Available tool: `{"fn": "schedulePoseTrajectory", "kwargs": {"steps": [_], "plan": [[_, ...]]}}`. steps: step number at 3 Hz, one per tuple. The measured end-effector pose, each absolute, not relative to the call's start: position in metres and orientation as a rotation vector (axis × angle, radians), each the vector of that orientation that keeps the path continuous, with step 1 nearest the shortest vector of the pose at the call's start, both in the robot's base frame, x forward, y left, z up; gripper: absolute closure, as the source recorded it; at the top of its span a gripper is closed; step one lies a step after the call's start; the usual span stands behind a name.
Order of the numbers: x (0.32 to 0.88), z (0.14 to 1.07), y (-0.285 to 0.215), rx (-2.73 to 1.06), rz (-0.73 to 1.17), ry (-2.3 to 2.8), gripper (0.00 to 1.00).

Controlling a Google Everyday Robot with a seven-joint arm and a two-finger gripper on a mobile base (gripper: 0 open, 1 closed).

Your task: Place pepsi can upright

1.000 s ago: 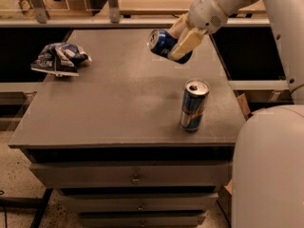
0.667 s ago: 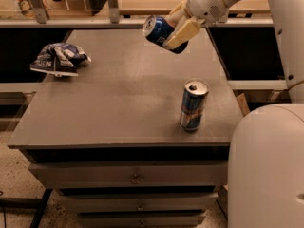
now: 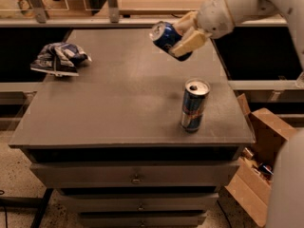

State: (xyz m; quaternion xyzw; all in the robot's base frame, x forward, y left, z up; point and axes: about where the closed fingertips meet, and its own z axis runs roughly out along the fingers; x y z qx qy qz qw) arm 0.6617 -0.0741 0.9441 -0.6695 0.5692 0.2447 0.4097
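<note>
The pepsi can [image 3: 165, 37], dark blue with a silver end, is held tilted in the air above the far right part of the grey table [image 3: 104, 103]. Its silver top points up and to the left. My gripper [image 3: 186, 34] comes in from the upper right and is shut on the can, its tan fingers [image 3: 190, 42] wrapped around the can's body. The can is clear of the table surface.
A taller slim blue-and-silver can [image 3: 194, 105] stands upright near the table's front right, below the held can. A wrinkled blue-white snack bag [image 3: 59, 58] lies at the far left. A cardboard box [image 3: 259, 165] sits on the floor to the right. Drawers are under the tabletop.
My gripper has held the pepsi can in about the same place above the table, keeping it tilted. The tall can and the bag have not moved.
</note>
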Motion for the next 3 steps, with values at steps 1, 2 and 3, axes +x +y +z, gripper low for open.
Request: {"fn": "schedulePoseTrajectory", "kwargs": {"steps": [1,2,3], "plan": [[0.647,0.934,-0.084,-1.588,0.609,1.396,1.00],[0.631,0.917,-0.098,-1.451,0.624,1.360,1.00],[0.624,0.902,-0.110,-1.315,0.668,1.323,1.00]]}}
